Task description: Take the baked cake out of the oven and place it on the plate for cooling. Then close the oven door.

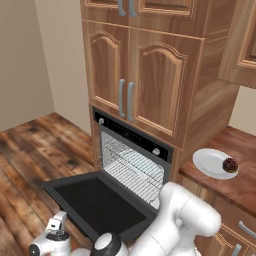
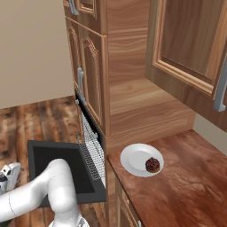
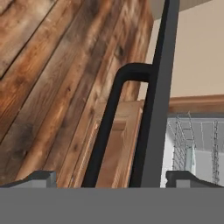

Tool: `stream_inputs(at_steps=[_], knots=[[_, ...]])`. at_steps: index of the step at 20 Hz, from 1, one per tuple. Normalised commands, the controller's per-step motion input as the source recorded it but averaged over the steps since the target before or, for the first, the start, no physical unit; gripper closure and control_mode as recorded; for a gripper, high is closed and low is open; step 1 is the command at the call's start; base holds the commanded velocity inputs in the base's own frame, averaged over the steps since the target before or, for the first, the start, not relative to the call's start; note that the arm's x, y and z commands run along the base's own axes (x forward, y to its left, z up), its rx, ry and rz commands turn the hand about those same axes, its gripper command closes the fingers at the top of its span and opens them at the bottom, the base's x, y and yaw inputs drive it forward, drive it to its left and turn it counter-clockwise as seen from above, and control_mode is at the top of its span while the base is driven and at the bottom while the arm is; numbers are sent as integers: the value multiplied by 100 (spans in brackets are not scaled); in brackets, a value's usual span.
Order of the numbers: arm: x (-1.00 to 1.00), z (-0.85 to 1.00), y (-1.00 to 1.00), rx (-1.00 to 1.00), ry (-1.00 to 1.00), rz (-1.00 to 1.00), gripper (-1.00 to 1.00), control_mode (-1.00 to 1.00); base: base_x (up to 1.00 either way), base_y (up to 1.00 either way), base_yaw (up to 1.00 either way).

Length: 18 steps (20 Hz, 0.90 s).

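Left base view: your arm (image 1: pixel 175 220) rises at lower right, elbow bulked up in front of the oven (image 1: pixel 132 160), then drops w/ the forearm running low toward the bottom left. The gripper (image 1: pixel 55 227) sits at the bottom edge, just beside the front left corner of the oven door (image 1: pixel 97 202). Can't tell finger state from here. The door lies folded down flat, wire racks (image 1: pixel 132 170) exposed inside. Baked cake (image 1: pixel 230 164) sits on the right part of the plate (image 1: pixel 212 162), which is on the worktop (image 1: pixel 240 175) right of the oven. Arched wooden cabinet doors (image 1: pixel 135 82) stand above the oven; plank floor (image 1: pixel 35 150) to the left.

Right base view: you see the arm (image 2: pixel 48 188) curve from bottom centre out to the left edge, lying over the open oven door (image 2: pixel 53 159). The hand (image 2: pixel 9 173) shows at far left, past the door's outer edge. Cake (image 2: pixel 153 165) is on the plate (image 2: pixel 135 157), toward its near right rim; plate near the worktop (image 2: pixel 177 186) edge by the oven. An upper wall cabinet (image 2: pixel 190 48) hangs over the worktop.

Hand view: fingers (image 3: pixel 39 177) spread wide, one tip at each lower corner, nothing pinched. Between them run the door's dark edge (image 3: pixel 155 100) and its curved black handle (image 3: pixel 109 127), both close to the camera. Racks (image 3: pixel 194 144) visible at right, floor planks (image 3: pixel 48 78) at left.
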Motion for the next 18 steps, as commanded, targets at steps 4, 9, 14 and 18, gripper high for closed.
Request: stream_inputs(at_steps=[4, 9, 14, 18], knots=[[0, -70, 36, -19, -11, -10, -100, -100, 0, 0, 0], [0, -79, 34, -23, -9, -12, -100, -100, 0, 0, 0], [-1, -83, 31, -23, -8, -13, -100, -100, 0, 0, 0], [-3, -88, 35, -24, -8, -12, -100, -100, 0, 0, 0]])
